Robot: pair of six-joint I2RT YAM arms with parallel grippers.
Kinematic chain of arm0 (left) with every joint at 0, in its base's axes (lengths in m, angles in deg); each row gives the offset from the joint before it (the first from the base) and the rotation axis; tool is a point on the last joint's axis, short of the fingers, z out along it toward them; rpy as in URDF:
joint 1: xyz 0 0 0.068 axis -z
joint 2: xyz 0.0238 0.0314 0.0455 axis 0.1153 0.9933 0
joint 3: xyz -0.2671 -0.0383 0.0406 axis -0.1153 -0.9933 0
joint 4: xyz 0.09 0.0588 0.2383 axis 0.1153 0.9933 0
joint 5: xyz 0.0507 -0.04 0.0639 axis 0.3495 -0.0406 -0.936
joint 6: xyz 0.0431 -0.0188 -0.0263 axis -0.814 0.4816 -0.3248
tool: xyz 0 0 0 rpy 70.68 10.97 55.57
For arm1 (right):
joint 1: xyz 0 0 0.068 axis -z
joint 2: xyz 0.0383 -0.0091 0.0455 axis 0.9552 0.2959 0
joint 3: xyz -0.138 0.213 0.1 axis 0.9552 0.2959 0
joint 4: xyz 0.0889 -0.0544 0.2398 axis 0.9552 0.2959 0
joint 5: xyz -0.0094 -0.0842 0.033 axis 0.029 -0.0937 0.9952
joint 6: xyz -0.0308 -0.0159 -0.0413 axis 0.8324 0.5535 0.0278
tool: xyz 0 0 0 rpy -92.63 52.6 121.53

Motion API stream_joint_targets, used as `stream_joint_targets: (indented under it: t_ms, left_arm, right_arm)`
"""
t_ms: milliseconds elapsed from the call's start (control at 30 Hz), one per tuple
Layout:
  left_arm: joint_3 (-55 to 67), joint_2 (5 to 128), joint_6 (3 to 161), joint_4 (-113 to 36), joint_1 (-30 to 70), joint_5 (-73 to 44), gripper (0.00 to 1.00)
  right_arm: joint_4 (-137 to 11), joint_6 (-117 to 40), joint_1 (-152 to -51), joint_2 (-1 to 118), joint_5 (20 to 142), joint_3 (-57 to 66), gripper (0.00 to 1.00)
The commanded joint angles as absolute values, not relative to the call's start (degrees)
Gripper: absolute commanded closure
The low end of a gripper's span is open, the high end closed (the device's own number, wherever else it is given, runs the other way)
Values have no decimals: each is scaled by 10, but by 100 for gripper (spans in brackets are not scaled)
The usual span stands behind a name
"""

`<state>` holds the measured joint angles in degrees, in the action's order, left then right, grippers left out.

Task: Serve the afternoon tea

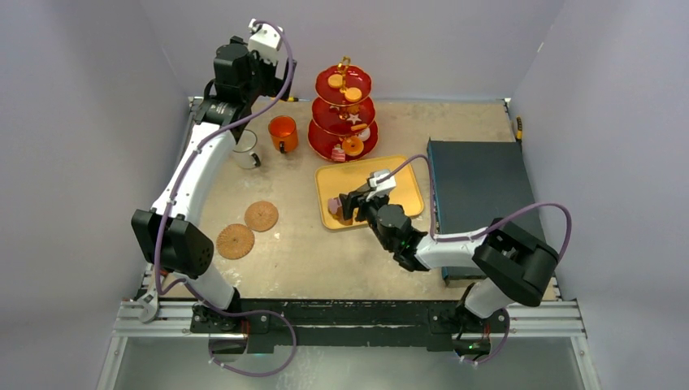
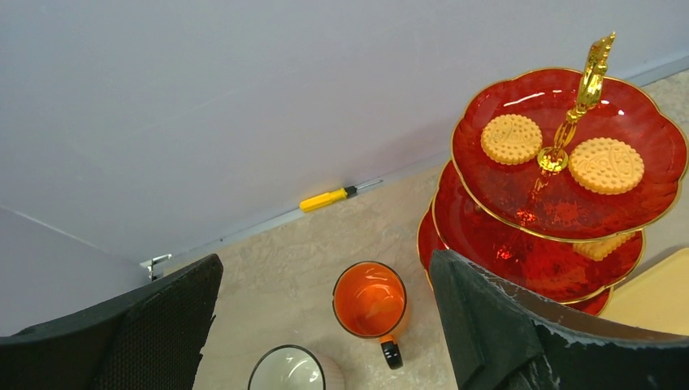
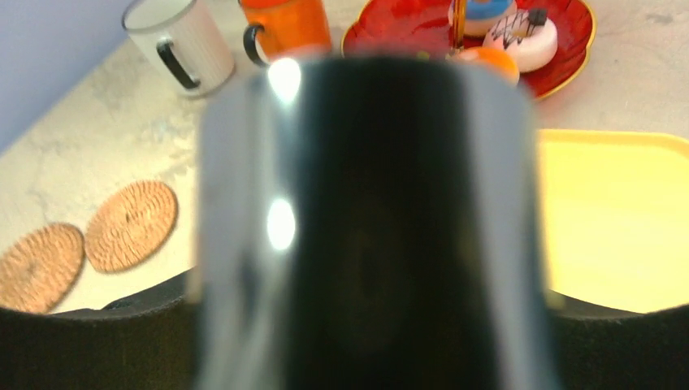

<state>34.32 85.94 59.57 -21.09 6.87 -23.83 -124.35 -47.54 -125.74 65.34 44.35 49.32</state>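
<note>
The red three-tier stand [image 1: 344,114] stands at the back with biscuits and pastries on its tiers. The orange mug [image 1: 283,132] and white mug [image 1: 245,151] stand to its left. My left gripper [image 1: 244,69] is open and empty, high above the mugs. In its wrist view the orange mug [image 2: 370,299] lies far below between its fingers. Two round brown coasters [image 1: 261,215] [image 1: 236,241] lie at the front left. My right gripper [image 1: 345,210] is low over the yellow tray's [image 1: 390,175] front left corner. It is open around a dark glossy pastry [image 3: 366,203], blurred.
A dark blue box [image 1: 475,195] lies at the right edge beside the tray. A yellow screwdriver [image 2: 325,197] lies along the back wall. The white mug [image 3: 175,36], orange mug [image 3: 284,24] and coasters [image 3: 130,223] show in the right wrist view.
</note>
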Motion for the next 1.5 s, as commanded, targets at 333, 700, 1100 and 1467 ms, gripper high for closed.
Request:
stream_joint_targets:
  t_ms: [333,700,1100,1467]
  left_arm:
    - [378,830,600,-189,60,-216,1]
    - [377,833,600,-194,53,-211,1]
    - [384,839,597,-201,52,-212,1]
    - [386,850,594,-210,46,-207,1]
  right_arm:
    - [-1227,-398,-1278,663,503,493,41]
    - [-1235,-367,-1278,668,522,437,66]
    - [-1307,-322,-1208,843,527,200,67]
    - [-1350,-283,-1188,953,494,104,67]
